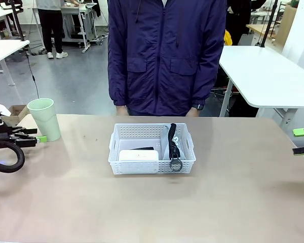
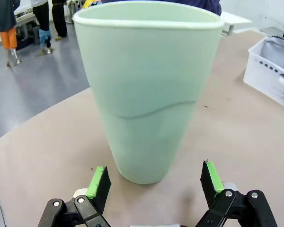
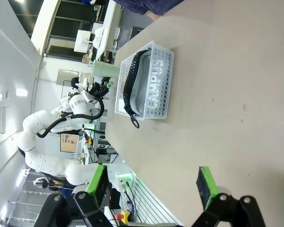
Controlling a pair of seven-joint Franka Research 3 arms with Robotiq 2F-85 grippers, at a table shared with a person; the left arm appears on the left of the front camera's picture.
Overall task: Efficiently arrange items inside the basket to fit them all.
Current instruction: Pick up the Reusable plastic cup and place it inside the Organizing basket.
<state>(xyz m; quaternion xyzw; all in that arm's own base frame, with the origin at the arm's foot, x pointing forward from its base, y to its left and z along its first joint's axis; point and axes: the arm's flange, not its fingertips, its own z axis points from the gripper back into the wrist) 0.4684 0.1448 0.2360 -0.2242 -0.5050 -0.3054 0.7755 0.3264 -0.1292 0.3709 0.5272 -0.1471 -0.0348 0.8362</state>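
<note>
Inside the basket [image 1: 116,147] the pouch [image 1: 172,144] stands on edge, ring nearward; both jaws open

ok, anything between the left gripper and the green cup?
Nothing visible. The left gripper is open, with the green cup standing upright on the table directly ahead; only bare table lies between its fingers and the cup's base.

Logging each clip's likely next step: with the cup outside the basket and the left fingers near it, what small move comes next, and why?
Probably ease the left gripper forward so its open fingers straddle the cup, then close. The cup stands upright on the table, left of the basket, which already holds the pouch and the white box.
</note>
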